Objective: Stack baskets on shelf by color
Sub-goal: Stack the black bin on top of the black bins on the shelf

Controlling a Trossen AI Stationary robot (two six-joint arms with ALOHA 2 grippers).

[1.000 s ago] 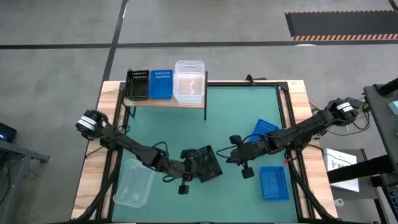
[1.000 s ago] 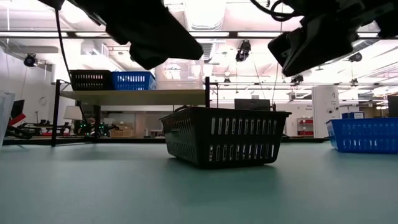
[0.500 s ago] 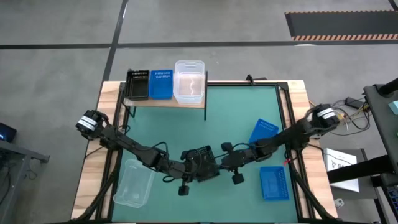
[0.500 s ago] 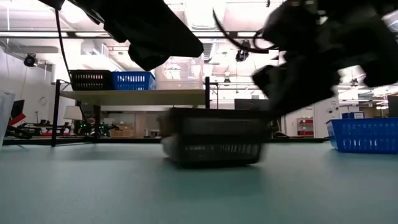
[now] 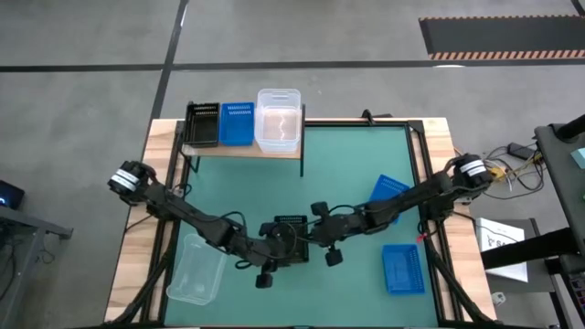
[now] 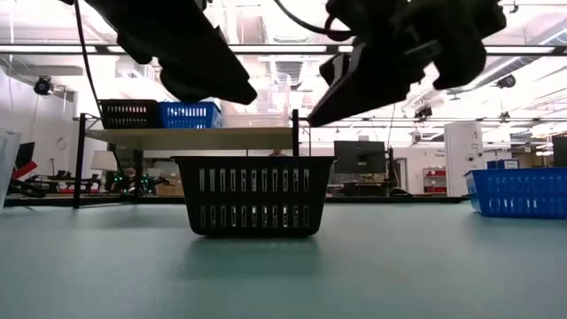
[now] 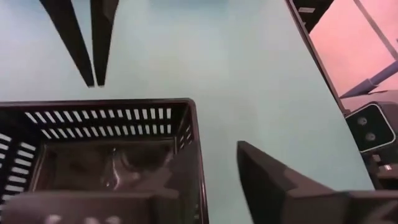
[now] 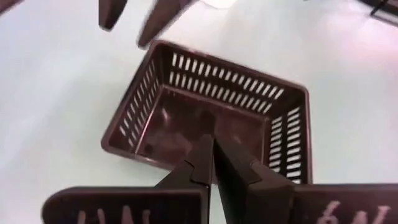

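Black basket (image 5: 291, 238) stands upright on the tabletop (image 5: 347, 164), mid-front, well apart from the shelf (image 5: 242, 149); left end effector (image 5: 277, 250) above its rim, fingers parted, not gripping; right end effector (image 5: 313, 232) above its right rim, fingers closed, empty.

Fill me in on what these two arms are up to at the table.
The robot is sorting baskets onto the shelf, which already carries black, blue and clear ones. Both arms meet at a black basket standing upright on the green mat. The left gripper is above the basket's rim with its jaws parted. The right gripper, shut, hovers over the basket. A clear basket and two blue baskets wait on the mat.
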